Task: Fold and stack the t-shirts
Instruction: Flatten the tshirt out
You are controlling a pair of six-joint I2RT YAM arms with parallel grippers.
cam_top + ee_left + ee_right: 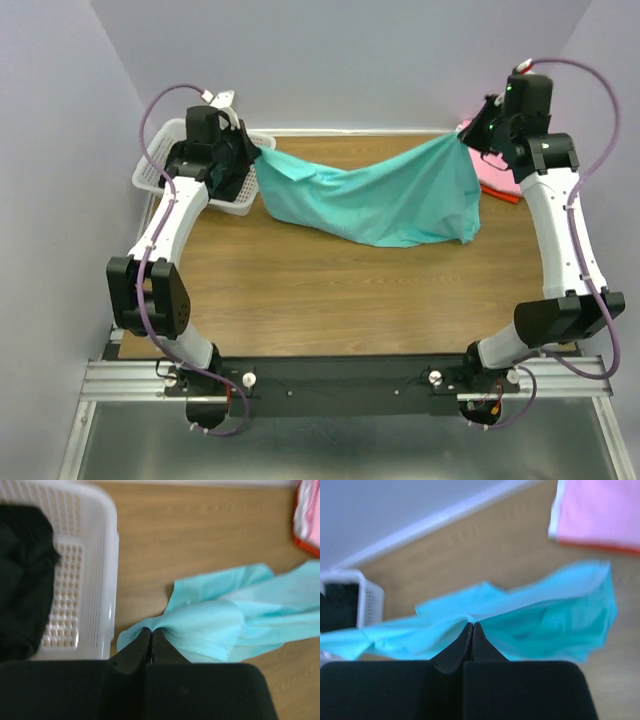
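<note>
The turquoise t-shirt (375, 195) hangs stretched between both grippers above the far half of the table, sagging in the middle with its lower part near the wood. My left gripper (258, 152) is shut on its left end (200, 625). My right gripper (466, 138) is shut on its right end (540, 625). A folded pink t-shirt (492, 172) lies on a red-orange one (505, 196) at the far right; both also show in the right wrist view (600, 510).
A white slatted basket (160, 165) stands at the far left with dark cloth (22, 575) inside, right beside my left gripper. The wooden table (350, 300) is bounded by a back wall and side walls.
</note>
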